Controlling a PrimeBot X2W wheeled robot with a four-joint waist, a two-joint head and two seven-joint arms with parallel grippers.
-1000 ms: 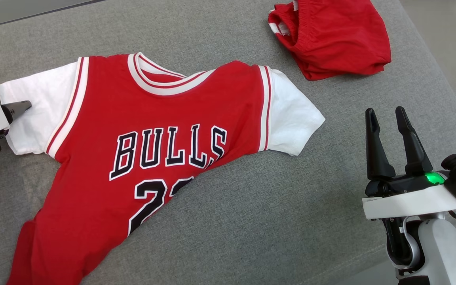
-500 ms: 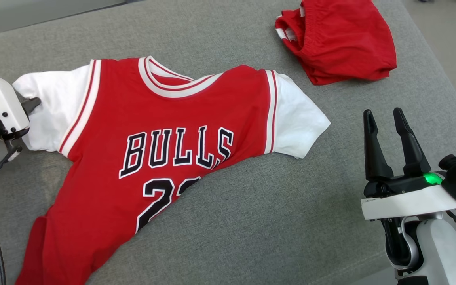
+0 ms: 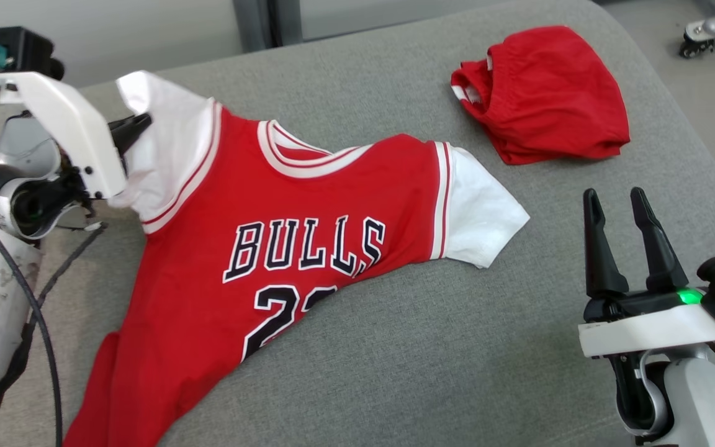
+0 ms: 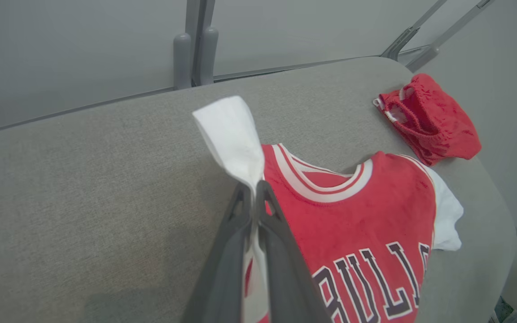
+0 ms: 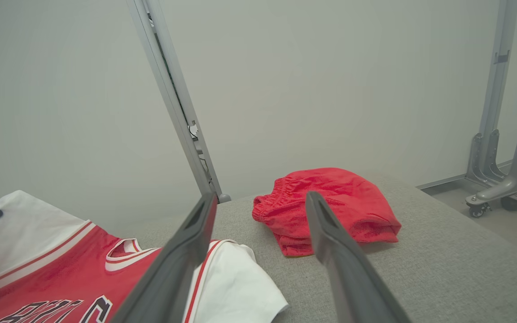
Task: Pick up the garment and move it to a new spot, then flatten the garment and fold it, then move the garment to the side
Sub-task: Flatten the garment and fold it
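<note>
The garment [image 3: 308,205] is a red "BULLS" jersey with white sleeves, spread on the grey cushion [image 3: 426,347]. My left gripper [image 3: 140,124] is shut on its left white sleeve [image 3: 165,136] and holds that sleeve raised off the cushion, while the body still lies flat. In the left wrist view my gripper [image 4: 253,186] pinches the sleeve [image 4: 231,134], which sticks up past the fingertips, beside the garment [image 4: 366,215]. My right gripper [image 3: 615,198] stands open at the lower right, apart from the garment. Its spread fingers [image 5: 195,233] hold nothing.
Crumpled red shorts [image 3: 550,93] lie at the far right of the cushion, also in the wrist views [image 4: 429,119] [image 5: 330,206]. A wheeled metal stand [image 3: 711,31] is on the floor beyond the right edge. A grey upright post [image 4: 195,45] rises behind the cushion.
My left gripper shut on the white sleeve and lifted it up and inward. The head camera has shifted, so the whole picture sits lower and to the right. The right gripper stays open.
</note>
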